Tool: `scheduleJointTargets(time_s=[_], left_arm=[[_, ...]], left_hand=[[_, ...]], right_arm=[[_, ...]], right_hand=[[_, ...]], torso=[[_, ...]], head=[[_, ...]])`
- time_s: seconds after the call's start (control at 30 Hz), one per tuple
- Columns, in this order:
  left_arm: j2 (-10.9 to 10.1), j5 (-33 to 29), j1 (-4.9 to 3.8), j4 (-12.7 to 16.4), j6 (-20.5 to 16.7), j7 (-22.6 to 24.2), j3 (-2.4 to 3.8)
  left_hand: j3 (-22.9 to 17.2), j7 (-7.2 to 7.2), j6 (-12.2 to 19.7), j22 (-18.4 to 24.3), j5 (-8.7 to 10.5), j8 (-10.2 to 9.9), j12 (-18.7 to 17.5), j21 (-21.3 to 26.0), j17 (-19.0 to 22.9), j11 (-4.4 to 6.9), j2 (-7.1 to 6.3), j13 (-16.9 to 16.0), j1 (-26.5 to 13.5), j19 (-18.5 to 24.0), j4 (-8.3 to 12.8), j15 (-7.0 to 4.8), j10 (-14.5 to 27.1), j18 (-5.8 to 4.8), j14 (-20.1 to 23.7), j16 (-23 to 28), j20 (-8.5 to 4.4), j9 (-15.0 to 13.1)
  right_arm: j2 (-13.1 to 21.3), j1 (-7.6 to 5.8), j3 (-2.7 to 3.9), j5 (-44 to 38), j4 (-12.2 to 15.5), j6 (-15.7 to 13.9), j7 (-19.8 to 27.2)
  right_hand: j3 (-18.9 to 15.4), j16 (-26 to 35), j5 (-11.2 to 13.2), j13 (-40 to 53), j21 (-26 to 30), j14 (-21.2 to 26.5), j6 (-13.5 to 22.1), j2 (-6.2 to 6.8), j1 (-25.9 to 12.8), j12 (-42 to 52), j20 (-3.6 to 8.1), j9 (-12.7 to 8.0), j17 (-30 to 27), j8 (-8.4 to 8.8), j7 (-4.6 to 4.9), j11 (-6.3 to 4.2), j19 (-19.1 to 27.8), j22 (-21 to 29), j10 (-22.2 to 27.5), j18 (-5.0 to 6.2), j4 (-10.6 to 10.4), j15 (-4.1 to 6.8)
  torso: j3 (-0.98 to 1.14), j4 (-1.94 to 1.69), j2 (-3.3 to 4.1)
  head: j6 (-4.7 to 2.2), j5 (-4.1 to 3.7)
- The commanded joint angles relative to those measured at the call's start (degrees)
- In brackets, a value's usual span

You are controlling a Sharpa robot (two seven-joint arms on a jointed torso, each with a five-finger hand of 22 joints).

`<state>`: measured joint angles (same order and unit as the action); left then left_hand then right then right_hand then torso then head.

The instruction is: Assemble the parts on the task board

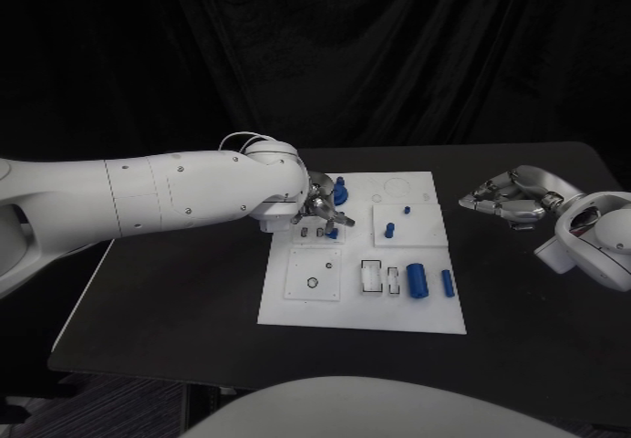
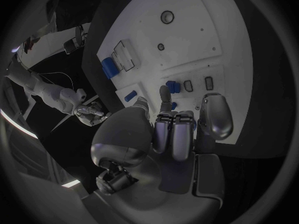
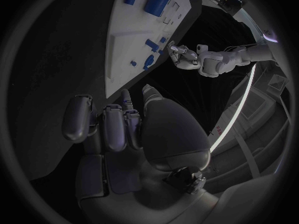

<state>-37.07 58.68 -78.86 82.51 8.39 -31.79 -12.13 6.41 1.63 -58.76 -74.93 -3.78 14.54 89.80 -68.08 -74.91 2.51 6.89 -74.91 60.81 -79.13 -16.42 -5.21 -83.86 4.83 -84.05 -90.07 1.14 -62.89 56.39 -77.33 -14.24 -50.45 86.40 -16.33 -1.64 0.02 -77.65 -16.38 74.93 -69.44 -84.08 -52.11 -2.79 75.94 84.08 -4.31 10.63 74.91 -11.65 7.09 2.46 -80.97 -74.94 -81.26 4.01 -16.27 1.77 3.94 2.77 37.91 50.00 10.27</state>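
Task board (image 1: 353, 301), white, lies mid-table in the head view; the left hand (image 1: 317, 214) hovers over its far-left part, fingers curled toward a small blue part (image 1: 332, 233) just below them, grip unclear. Right hand (image 1: 515, 203) sits off the board, fingers curled in, empty.

Left wrist view: fingertips (image 2: 164, 92) reach beside a blue part (image 2: 172, 86).

Right wrist view: fingers (image 3: 115, 127) bunched together, board (image 3: 134, 50) beyond them.

One task board (image 1: 292, 301) — about six blue parts (image 1: 416, 280) — two hands (image 1: 320, 215).
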Motion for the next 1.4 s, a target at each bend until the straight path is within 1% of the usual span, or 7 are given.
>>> scheduleJointTargets(time_s=[0.03,0.27,0.5,0.83,1.03,1.27,1.4], left_arm=[[0.35,0.75,0.6,-0.47,0.91,-0.03,0.05],[0.7,0.77,1.57,-1.37,0.31,0.2,0.05],[0.86,0.78,1.96,-1.99,0.17,0.49,0.05],[1.2,0.78,2.76,-2.89,0.15,0.94,0.05],[1.4,0.78,3.0,-3.33,0.06,0.8,0.05],[1.39,0.78,3.11,-3.68,0.14,0.58,0.05],[1.44,0.78,3.13,-3.84,0.35,0.51,0.05]], left_hand=[[0.41,0.28,-0.06,-5.18,0.35,-0.38,0.2,0.26,-15.09,-0.45,0.0,-15.09,-0.84,0.02,0.02,0.25,-6.14,0.42,-5.95,0.07,0.36,0.22],[0.44,0.37,0.25,-5.16,0.31,-0.46,0.2,0.38,-15.09,-0.53,-0.06,-15.09,-0.68,0.05,0.26,0.3,-6.14,0.44,-5.95,0.07,0.4,0.07],[0.32,0.6,1.22,-5.14,0.17,-0.6,0.2,0.61,-15.09,-0.7,0.03,-15.09,-0.21,0.08,0.63,0.44,-6.14,0.47,-5.95,0.07,0.51,-0.48],[0.29,0.72,1.7,-5.15,0.12,-0.85,0.2,0.67,-15.09,-0.79,0.12,-15.09,-0.14,0.09,0.68,0.51,-6.14,0.47,-5.95,0.07,0.56,-0.52],[0.24,0.67,1.42,-5.21,0.09,-0.57,0.2,0.61,-15.09,-0.8,0.15,-15.09,0.01,0.04,0.81,0.55,-6.14,0.45,-5.95,0.07,0.61,-0.83],[0.23,0.58,1.13,-5.21,0.05,0.04,0.2,0.76,-15.09,-0.75,0.13,-15.09,0.18,0.06,1.0,0.55,-6.14,0.48,-5.95,0.07,0.65,-1.67],[0.23,0.58,1.14,-5.19,0.04,0.06,0.2,0.81,-15.09,-0.75,0.14,-15.09,0.19,0.08,1.0,0.55,-6.14,0.5,-5.95,0.07,0.65,-1.7]], right_arm=[[0.18,0.13,0.04,0.07,0.19,0.39,-0.57],[0.33,0.13,0.04,0.07,0.31,0.41,-0.67],[0.24,0.13,0.04,0.07,0.23,0.5,-0.7],[0.18,0.13,0.04,0.07,0.15,0.64,-0.73],[0.17,0.13,0.04,0.07,0.12,0.83,-0.87],[0.13,0.13,0.04,0.07,0.05,1.0,-0.97],[0.06,0.13,0.04,0.07,0.02,1.16,-1.03]], right_hand=[[0.01,0.16,-0.36,5.21,0.28,-2.5,-0.38,0.02,0.0,-0.15,-0.02,-0.08,4.35,0.24,-0.14,-0.09,0.18,-2.54,0.42,1.18,-0.03,-0.01],[0.01,0.16,-0.36,5.21,0.28,-2.5,-0.38,0.02,0.0,-0.15,-0.02,-0.08,4.35,0.24,-0.14,-0.09,0.18,-2.54,0.42,1.18,-0.03,-0.01],[0.01,0.16,-0.36,5.21,0.28,-2.5,-0.38,0.02,0.0,-0.15,-0.02,-0.08,4.35,0.24,-0.14,-0.09,0.18,-2.54,0.42,1.18,-0.03,-0.01],[-0.01,0.25,-0.39,5.19,0.45,-2.48,-0.41,0.02,-0.08,-0.15,-0.02,-0.11,4.26,0.26,-0.14,-0.09,0.22,-2.46,0.43,1.21,-0.07,-0.01],[-0.01,0.25,-0.39,5.19,0.45,-2.48,-0.41,0.02,-0.08,-0.15,-0.02,-0.11,4.26,0.26,-0.14,-0.09,0.22,-2.46,0.43,1.21,-0.07,-0.01],[-0.01,0.24,-0.41,5.16,0.48,-2.48,-0.38,0.02,-0.11,-0.17,-0.02,-0.14,4.27,0.29,-0.14,-0.09,0.22,-2.45,0.46,1.21,-0.08,-0.01],[-0.01,0.24,-0.41,5.16,0.48,-2.48,-0.38,0.02,-0.11,-0.17,-0.02,-0.14,4.27,0.29,-0.14,-0.09,0.22,-2.45,0.46,1.21,-0.08,-0.01]], torso=[[0.06,-0.08,0.03],[0.08,-0.1,0.02],[0.11,0.03,-0.08],[0.04,-0.02,-0.05],[0.02,-0.05,-0.03],[-0.01,0.09,0.02],[0.01,0.08,0.0]], head=[[0.0,-0.16],[0.0,-0.23],[0.0,0.05],[0.0,-0.15],[0.0,-0.25],[0.0,-0.23],[0.0,-0.21]])
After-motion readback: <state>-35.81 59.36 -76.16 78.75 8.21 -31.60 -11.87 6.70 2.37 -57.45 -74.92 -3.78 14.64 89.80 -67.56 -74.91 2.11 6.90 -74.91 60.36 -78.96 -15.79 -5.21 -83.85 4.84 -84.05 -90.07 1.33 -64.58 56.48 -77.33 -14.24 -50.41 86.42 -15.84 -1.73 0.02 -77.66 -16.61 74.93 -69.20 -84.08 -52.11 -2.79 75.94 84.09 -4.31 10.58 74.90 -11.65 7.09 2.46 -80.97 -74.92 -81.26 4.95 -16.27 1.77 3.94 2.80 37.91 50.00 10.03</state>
